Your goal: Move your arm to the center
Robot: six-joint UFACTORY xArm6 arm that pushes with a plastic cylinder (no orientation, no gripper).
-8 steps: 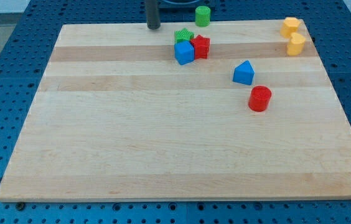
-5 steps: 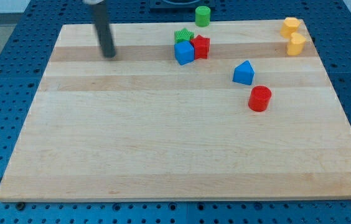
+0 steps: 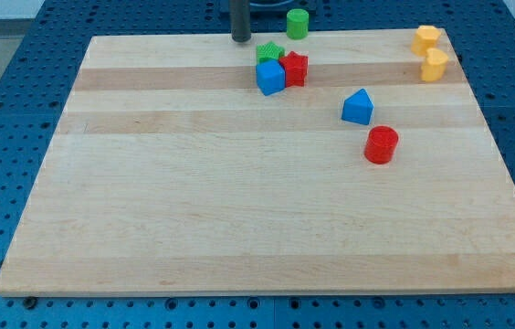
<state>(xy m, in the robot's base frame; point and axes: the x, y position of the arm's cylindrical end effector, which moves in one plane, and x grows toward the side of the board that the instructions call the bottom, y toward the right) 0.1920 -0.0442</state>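
My tip [image 3: 241,40] rests at the top edge of the wooden board [image 3: 239,201], a little left of the green cylinder [image 3: 297,23] and just up-left of a tight cluster: a green star [image 3: 268,51], a blue cube [image 3: 270,77] and a red star-like block [image 3: 295,68]. The tip touches none of them. A blue wedge-shaped block [image 3: 358,107] and a red cylinder [image 3: 381,144] lie right of centre. Two yellow blocks [image 3: 426,38] [image 3: 435,65] sit at the top right corner.
The board lies on a blue perforated table [image 3: 2,100] that surrounds it on all sides. The green cylinder stands right at the board's top edge.
The tip swung from the top edge down-left onto the board, then came back up and right to the top edge, ending slightly right of where it began. No block has moved.
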